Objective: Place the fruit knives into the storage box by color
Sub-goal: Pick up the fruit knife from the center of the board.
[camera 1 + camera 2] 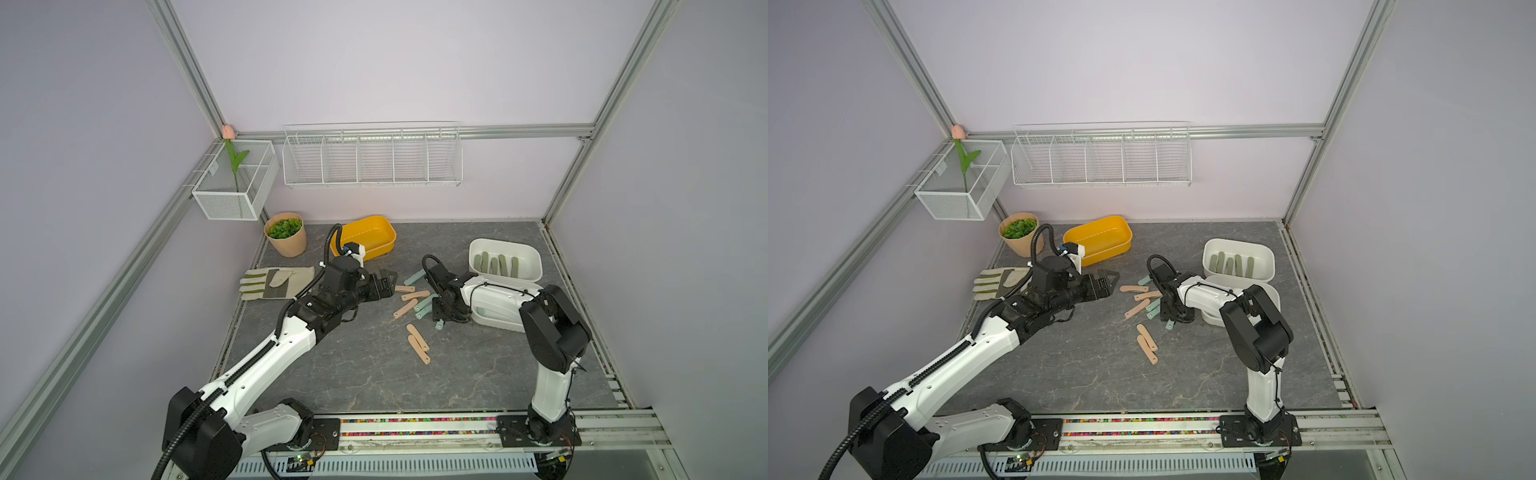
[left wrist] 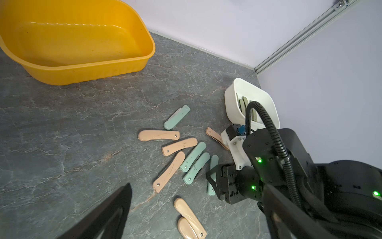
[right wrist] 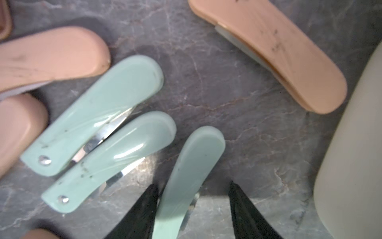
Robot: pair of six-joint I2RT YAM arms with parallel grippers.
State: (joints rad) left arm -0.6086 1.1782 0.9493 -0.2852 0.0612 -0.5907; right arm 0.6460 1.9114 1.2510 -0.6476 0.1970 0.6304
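Note:
Peach-pink fruit knives (image 1: 415, 296) and pale mint ones (image 2: 193, 157) lie scattered mid-table. Several olive knives (image 1: 496, 264) rest in the far white storage box (image 1: 536, 266). A second white box (image 1: 494, 318) sits under my right arm, and a yellow box (image 1: 365, 235) stands empty at the back. My right gripper (image 3: 193, 185) points down astride one mint knife (image 3: 194, 157); one finger touches it, a gap shows at the other. My left gripper (image 2: 196, 184) hovers wide open left of the pile, holding nothing.
A beige-and-olive glove (image 1: 274, 282) lies at the left, beside a potted plant (image 1: 286, 235). A white wire rack (image 1: 372, 156) hangs on the back wall and a mesh basket (image 1: 237, 183) with a tulip on the left wall. Two peach knives (image 1: 419, 347) lie nearer the front.

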